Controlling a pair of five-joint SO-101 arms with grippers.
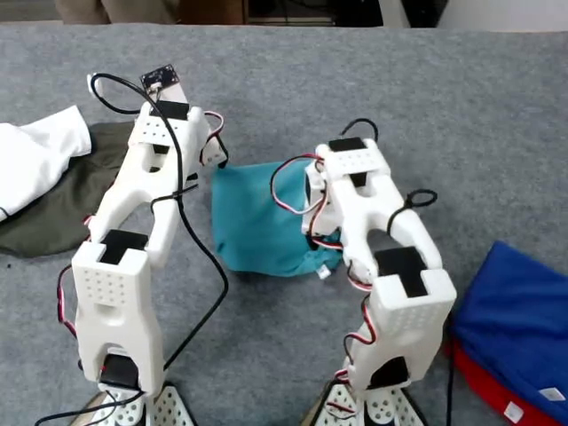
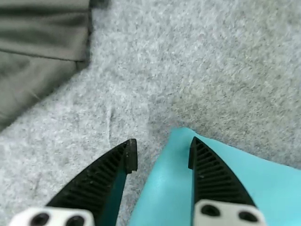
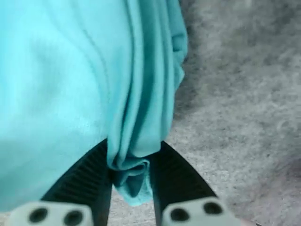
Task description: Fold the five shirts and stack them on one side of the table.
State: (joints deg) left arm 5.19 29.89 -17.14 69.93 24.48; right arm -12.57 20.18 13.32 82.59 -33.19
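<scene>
A teal shirt (image 1: 257,222) lies partly folded on the grey table between the two arms. My left gripper (image 2: 162,153) is open at the shirt's far left corner (image 2: 235,188). One finger is over the cloth and the other is over the bare table beside it. My right gripper (image 3: 134,146) is shut on a bunched fold of the teal shirt (image 3: 70,70) at its right edge. In the high view that grip is hidden under the right arm (image 1: 355,191).
A white shirt (image 1: 31,155) lies on a dark olive shirt (image 1: 62,204) at the left edge; the olive one (image 2: 37,47) also appears past the left gripper. A blue shirt (image 1: 524,319) rests on a red one (image 1: 484,390) at the near right. Cables hang off both arms.
</scene>
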